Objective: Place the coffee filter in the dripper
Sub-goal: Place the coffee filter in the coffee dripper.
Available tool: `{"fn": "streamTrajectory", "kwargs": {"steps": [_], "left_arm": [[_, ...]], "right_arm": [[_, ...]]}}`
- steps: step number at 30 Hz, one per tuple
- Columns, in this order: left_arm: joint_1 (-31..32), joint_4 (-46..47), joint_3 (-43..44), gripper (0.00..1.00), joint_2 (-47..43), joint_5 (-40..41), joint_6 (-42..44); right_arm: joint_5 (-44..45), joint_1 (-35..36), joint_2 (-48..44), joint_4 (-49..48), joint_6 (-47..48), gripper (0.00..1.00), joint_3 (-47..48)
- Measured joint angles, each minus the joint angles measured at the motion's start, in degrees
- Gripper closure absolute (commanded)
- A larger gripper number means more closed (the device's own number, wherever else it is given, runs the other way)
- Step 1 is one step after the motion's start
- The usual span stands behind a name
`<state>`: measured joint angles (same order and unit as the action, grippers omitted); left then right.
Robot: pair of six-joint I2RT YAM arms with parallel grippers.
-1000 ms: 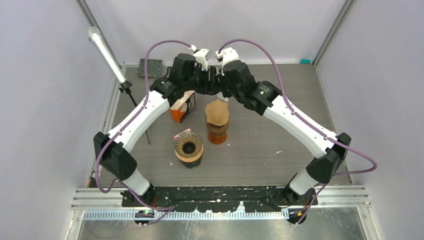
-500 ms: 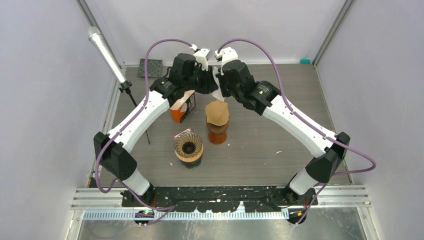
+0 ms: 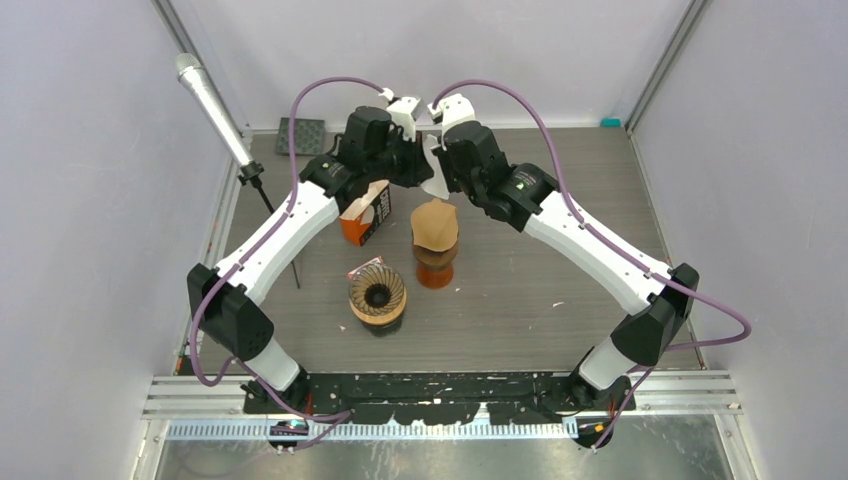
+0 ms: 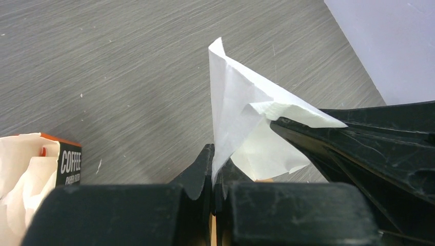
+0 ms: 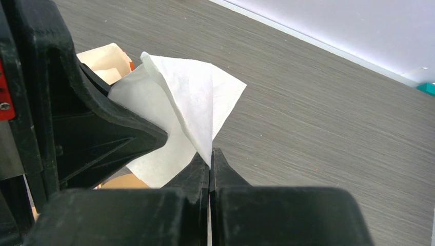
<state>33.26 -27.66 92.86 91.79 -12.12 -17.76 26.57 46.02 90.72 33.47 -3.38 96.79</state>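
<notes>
Counted one white coffee filter (image 4: 236,102), held aloft at the far middle by left fingers (image 4: 206,166) and right fingers (image 5: 202,166), each pair clamped tight on a paper edge. Also counted one ribbed dripper (image 3: 378,295) nearer, one paper-topped brown holder (image 3: 435,245), one orange filter box (image 3: 365,212). Sat on a grey wood-grain counter (image 3: 560,250) between pale walls (image 3: 90,200).

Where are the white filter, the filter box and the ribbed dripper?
white filter (image 4: 241,105), left wrist view, on its flat folded face.
filter box (image 3: 375,214), top external view, on its dark printed side.
ribbed dripper (image 3: 378,293), top external view, at the cone's centre.
</notes>
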Motion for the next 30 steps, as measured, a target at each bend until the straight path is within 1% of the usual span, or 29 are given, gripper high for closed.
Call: {"fn": "streamTrajectory", "kwargs": {"steps": [12, 18, 20, 23, 26, 27, 28, 30], "left_arm": [[0.0, -0.07, 0.02, 1.0, 0.0, 3.1, 0.39], [0.02, -0.26, 0.02, 0.91, -0.02, 4.2, 0.57], [0.02, -0.26, 0.02, 0.9, -0.02, 4.39, 0.63], [0.02, -0.28, 0.02, 0.9, -0.09, 4.57, 0.63], [0.0, -0.31, 0.02, 0.98, -0.09, 4.5, 0.66], [0.02, -0.33, 0.02, 1.0, -0.09, 4.39, 0.7], [0.02, -0.33, 0.02, 1.0, -0.11, 4.24, 0.68], [0.0, -0.46, 0.02, 1.0, -0.33, 3.67, 1.01]], "right_arm": [[1.84, 0.0, 0.0, -0.48, 1.55, 0.97, -0.07], [2.1, 0.0, 0.0, -0.66, 2.01, 0.94, -0.33], [2.1, 0.0, 0.0, -0.68, 2.03, 0.93, -0.37], [2.08, 0.0, -0.02, -0.74, 2.08, 0.91, -0.52], [1.73, 0.0, -0.02, -0.79, 2.03, 0.86, -0.92], [1.44, 0.0, -0.02, -0.79, 2.03, 0.83, -1.03], [1.01, 0.0, -0.02, -0.76, 2.01, 0.79, -1.03], [-0.2, 0.0, -0.02, -0.76, 1.95, 0.6, -1.03]]}}
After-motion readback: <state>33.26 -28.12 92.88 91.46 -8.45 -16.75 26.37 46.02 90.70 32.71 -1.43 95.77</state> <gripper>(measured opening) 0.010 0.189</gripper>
